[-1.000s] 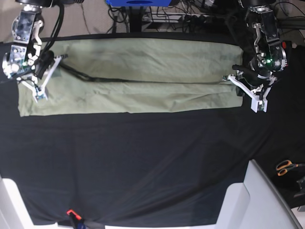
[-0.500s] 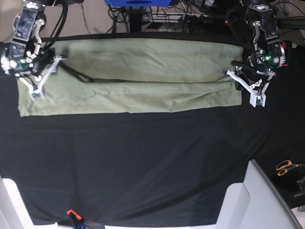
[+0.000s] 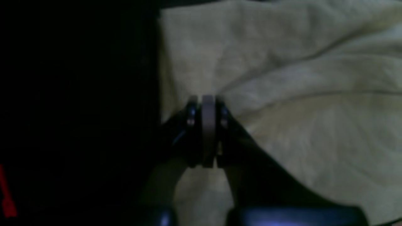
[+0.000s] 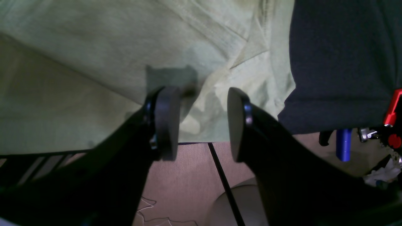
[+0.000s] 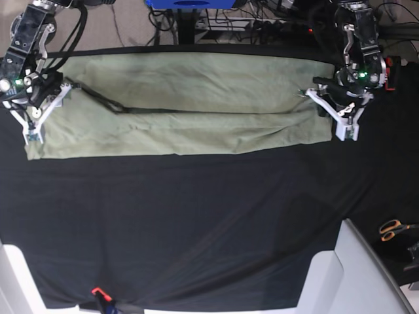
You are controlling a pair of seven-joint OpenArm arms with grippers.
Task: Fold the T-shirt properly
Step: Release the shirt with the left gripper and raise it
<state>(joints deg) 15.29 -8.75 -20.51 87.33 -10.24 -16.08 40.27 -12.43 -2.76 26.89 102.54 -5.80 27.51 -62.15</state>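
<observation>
Left arm has shifted toward the far side since the earlier frames; right gripper [image 5: 31,124] has slid outward to the left end of the T-shirt [image 5: 190,104], left gripper [image 5: 337,114] has edged slightly farther along the right end. T-shirt lies as a long, lengthwise-folded band across the far part of the table [image 5: 196,229], on the black cloth [image 5: 196,196], a dark crease running along its middle. Left fingers [image 3: 208,125] pressed together at the shirt's edge, a thin strip between them; whether it is cloth, cannot tell. Right fingers [image 4: 166,122] spread wide over the shirt's hem corner, gripping nothing. Scissors [image 5: 395,228] lie near right, well apart.
</observation>
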